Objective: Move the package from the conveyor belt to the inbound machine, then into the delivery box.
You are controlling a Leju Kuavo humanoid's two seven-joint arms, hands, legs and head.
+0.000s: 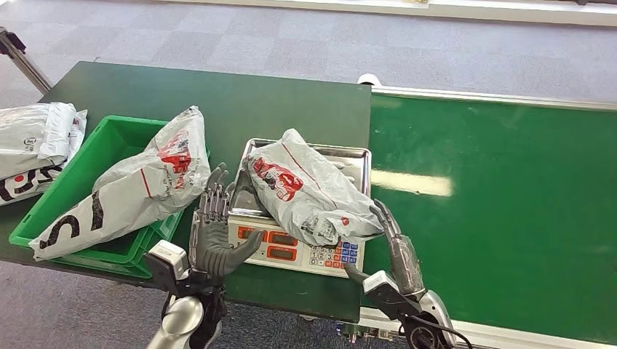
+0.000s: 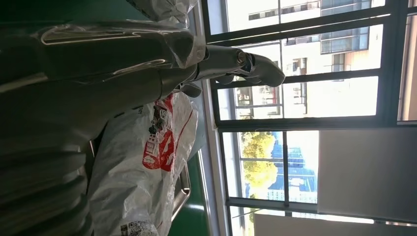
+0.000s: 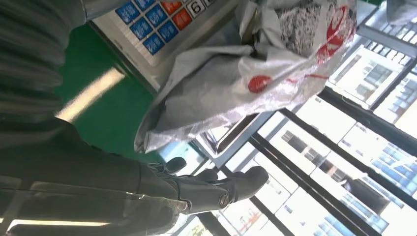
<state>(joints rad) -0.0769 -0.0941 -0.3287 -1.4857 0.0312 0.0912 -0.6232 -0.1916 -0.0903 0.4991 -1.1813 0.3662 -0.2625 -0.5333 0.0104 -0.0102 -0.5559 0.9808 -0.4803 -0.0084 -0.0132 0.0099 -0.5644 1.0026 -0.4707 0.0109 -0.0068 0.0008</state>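
Note:
A grey plastic package with red print lies on the steel tray of the inbound machine, a scale with a keypad. My left hand stands just left of the scale, fingers spread and pointing up, holding nothing. My right hand is at the scale's right front corner, fingers apart, close beside the package's near end. In the left wrist view the package lies past my fingers. The right wrist view has the package overhanging the keypad, with my fingers apart from it.
The green delivery box stands left of the scale with another grey package draped over its rim. More packages lie at the far left. The glossy green conveyor belt runs along the right.

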